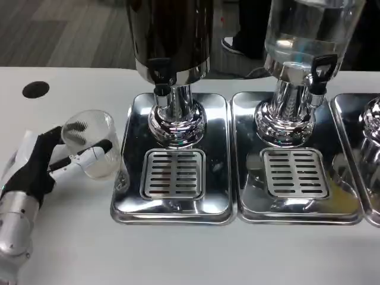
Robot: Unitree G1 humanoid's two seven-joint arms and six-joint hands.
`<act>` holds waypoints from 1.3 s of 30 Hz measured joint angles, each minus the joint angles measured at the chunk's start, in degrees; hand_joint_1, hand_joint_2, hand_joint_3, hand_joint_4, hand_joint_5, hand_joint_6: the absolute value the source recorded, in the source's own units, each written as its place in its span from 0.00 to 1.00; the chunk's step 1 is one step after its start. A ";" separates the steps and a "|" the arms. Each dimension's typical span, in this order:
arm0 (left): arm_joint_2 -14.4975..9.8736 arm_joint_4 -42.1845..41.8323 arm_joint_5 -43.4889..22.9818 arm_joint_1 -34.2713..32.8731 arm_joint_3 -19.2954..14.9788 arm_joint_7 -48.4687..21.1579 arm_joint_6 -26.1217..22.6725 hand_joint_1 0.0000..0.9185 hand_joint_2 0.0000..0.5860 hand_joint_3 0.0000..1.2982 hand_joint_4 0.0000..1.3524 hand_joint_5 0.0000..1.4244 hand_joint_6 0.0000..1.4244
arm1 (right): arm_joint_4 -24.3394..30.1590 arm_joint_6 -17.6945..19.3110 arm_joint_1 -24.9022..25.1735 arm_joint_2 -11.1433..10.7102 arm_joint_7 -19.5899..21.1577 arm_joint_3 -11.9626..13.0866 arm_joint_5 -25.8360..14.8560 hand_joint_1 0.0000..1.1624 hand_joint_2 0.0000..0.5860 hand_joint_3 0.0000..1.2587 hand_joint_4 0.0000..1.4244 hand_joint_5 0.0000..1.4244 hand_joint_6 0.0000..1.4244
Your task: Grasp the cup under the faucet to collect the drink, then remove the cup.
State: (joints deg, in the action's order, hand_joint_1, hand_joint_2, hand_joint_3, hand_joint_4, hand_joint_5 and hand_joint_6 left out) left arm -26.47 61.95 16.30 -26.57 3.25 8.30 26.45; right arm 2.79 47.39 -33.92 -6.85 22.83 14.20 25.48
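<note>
A clear plastic cup [95,142] sits tilted at the left of the table, just left of the first dispenser's tray. My left hand [44,160] grips it, with a finger wrapped across its front and the thumb side behind. The cup looks empty. The dark-drink dispenser [171,35] stands on a chrome base, its black faucet [161,83] pointing down over a slotted drip grate [173,173]. Nothing stands on that grate.
A second dispenser [309,29] with clear liquid and its own faucet [320,74] stands to the right on a chrome tray [297,208]. A third tray's edge [371,148] shows at far right. A black round hole [35,89] marks the table's back left.
</note>
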 measured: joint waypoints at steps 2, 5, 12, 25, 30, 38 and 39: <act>0.00 0.00 -0.01 0.03 -0.08 0.04 0.05 0.41 0.33 0.28 0.33 0.18 0.00 | 0.00 0.00 -0.01 0.02 0.00 0.00 0.00 0.64 0.97 0.35 0.27 0.22 0.13; -0.01 -0.01 -0.12 0.08 -0.26 0.25 0.21 0.42 0.34 0.29 0.34 0.19 0.00 | 0.00 0.00 -0.02 0.02 0.00 0.00 0.00 0.64 0.97 0.35 0.27 0.22 0.13; -0.01 -0.13 -0.50 0.80 -0.59 0.64 0.78 0.43 0.36 0.30 0.35 0.20 0.00 | 0.00 0.01 -0.06 0.03 -0.03 0.00 -0.07 0.64 0.97 0.35 0.27 0.22 0.13; -0.26 -5.50 -2.30 4.26 -2.87 0.50 1.23 0.44 0.37 0.31 0.36 0.20 0.00 | 0.25 0.07 -0.55 0.14 -0.30 -0.18 -0.75 0.64 0.97 0.35 0.27 0.22 0.13; -0.58 -8.20 -2.50 4.78 -4.18 0.09 1.20 0.44 0.37 0.31 0.35 0.21 0.00 | 1.09 0.07 -0.62 0.33 -0.71 -0.28 -0.90 0.64 0.97 0.35 0.27 0.22 0.13; -0.61 -14.18 -2.38 6.69 -4.74 -0.91 0.11 0.43 0.37 0.31 0.35 0.21 0.00 | 1.60 0.23 -1.17 0.56 -1.09 -0.24 -1.28 0.64 0.97 0.35 0.27 0.22 0.13; -0.53 -15.24 -2.11 6.75 -4.38 -0.91 -0.22 0.43 0.37 0.31 0.35 0.21 0.00 | 1.63 0.49 -1.31 0.56 -1.14 -0.16 -1.54 0.64 0.97 0.35 0.27 0.22 0.13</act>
State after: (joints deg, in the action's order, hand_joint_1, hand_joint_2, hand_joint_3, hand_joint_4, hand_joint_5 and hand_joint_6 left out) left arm -27.00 46.71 14.20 -19.82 -1.12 7.39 26.23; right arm 4.42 47.88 -35.23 -6.29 21.69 14.04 23.93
